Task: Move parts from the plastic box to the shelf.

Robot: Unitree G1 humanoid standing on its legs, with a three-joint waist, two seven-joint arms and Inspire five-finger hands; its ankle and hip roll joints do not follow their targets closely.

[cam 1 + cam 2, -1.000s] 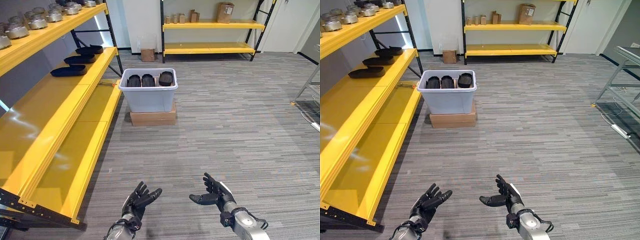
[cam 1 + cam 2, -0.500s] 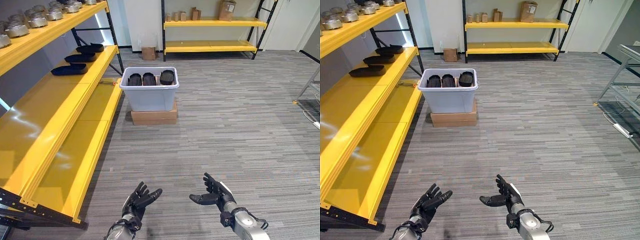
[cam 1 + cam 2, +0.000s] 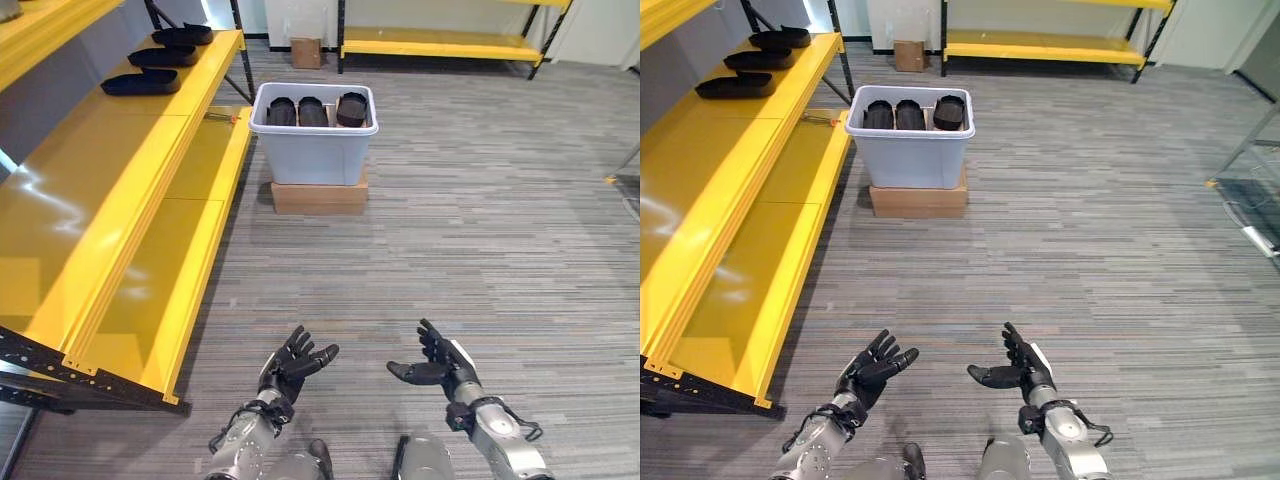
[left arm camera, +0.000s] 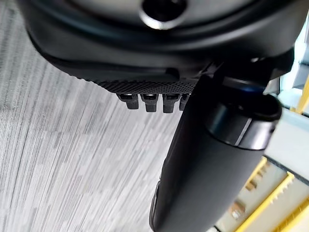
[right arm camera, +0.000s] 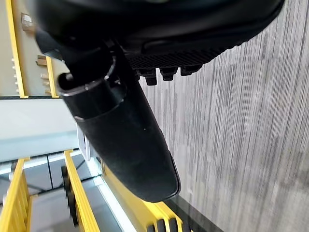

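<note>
Both hands empty, high above the floor.
Left hand [image 3: 292, 366] and right hand [image 3: 438, 368]: fingers spread. Three black parts [image 3: 313, 110] in box [image 3: 313, 155]; three more on shelf [image 3: 120, 150].

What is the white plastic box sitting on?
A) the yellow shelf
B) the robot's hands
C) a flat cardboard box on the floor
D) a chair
C: the plastic box, with dark parts inside, rests on a flat cardboard box on the floor, beside the yellow shelf.
</note>
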